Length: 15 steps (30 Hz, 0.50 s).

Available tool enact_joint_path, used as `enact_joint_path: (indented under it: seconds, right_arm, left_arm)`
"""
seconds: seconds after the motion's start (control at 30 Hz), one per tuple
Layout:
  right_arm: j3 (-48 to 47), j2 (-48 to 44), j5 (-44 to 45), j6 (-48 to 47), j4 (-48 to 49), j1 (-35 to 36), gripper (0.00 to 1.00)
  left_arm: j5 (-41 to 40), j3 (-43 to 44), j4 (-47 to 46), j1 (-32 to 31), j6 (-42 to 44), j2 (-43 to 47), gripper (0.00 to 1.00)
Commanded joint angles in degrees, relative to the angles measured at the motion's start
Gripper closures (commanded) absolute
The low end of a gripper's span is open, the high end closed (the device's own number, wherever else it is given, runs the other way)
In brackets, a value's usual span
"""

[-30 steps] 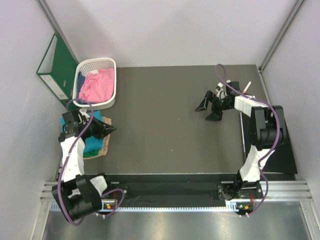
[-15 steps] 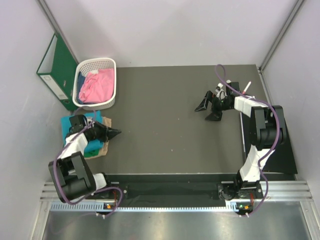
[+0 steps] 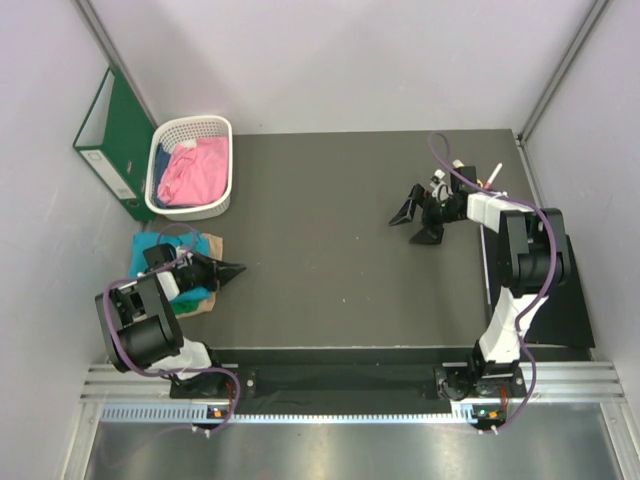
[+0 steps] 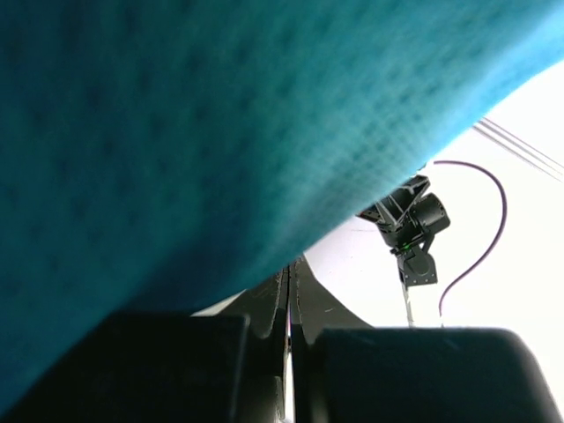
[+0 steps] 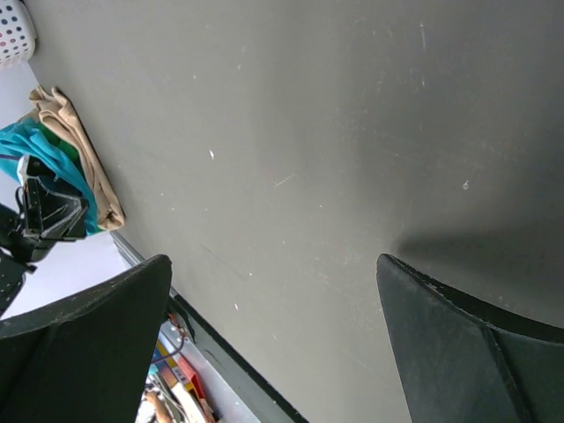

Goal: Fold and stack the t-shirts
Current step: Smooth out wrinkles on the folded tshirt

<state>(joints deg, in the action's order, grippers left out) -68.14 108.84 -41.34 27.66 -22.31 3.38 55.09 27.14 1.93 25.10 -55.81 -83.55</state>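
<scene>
A folded teal-blue t-shirt [image 3: 148, 246] lies at the table's left edge on a tan cloth [image 3: 210, 243]. My left gripper [image 3: 235, 269] is shut and empty, low beside that pile, pointing right. In the left wrist view the teal cloth [image 4: 176, 132] fills the top, above the closed gripper [image 4: 289, 291]. A pink t-shirt [image 3: 185, 172] lies crumpled in the white basket [image 3: 195, 125]. My right gripper [image 3: 410, 228] is open and empty over bare table at the back right; its wrist view [image 5: 273, 260] shows the teal pile [image 5: 44, 154] far off. I cannot clearly make out a green shirt.
A green ring binder [image 3: 110, 135] leans on the left wall behind the basket. The basket's corner [image 5: 13, 31] and the tan cloth [image 5: 79, 150] show in the right wrist view. A black mat lies under the right arm.
The left arm has folded down and back toward the near left, uncovering the teal pile; its gripper has shifted slightly nearer and to the right. The right arm has not moved.
</scene>
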Motion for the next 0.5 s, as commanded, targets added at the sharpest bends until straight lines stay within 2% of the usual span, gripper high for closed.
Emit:
enact_joint_path:
  seconds: [0.0, 0.07, 0.23, 0.37, 0.47]
  right_arm:
    - [-1.56, 0.41, -0.84, 0.20, 1.21, 0.67, 0.00]
    - [-1.65, 0.59, -0.85, 0.20, 1.39, 0.58, 0.00]
    - [-1.56, 0.94, -0.93, 0.11, 1.21, 0.67, 0.00]
    - [-1.65, 1.20, -0.93, 0.11, 1.30, 0.67, 0.00]
    - [-1.73, 1.38, -0.93, 0.20, 1.39, 0.75, 0.00]
  left_arm:
    - [-0.42, -0.60, 10.09, 0.74, 0.87, -1.80, 1.00]
    - [-1.99, 3.42, 13.60, 0.65, 4.89, -0.22, 1.00]
    - [-7.27, 17.23, 30.54, 0.74, 16.77, 4.00, 1.00]
    - [-10.44, 27.59, 37.17, 0.74, 23.98, 6.90, 1.00]
    - [-12.72, 31.38, 39.98, 0.30, 27.41, 7.17, 1.00]
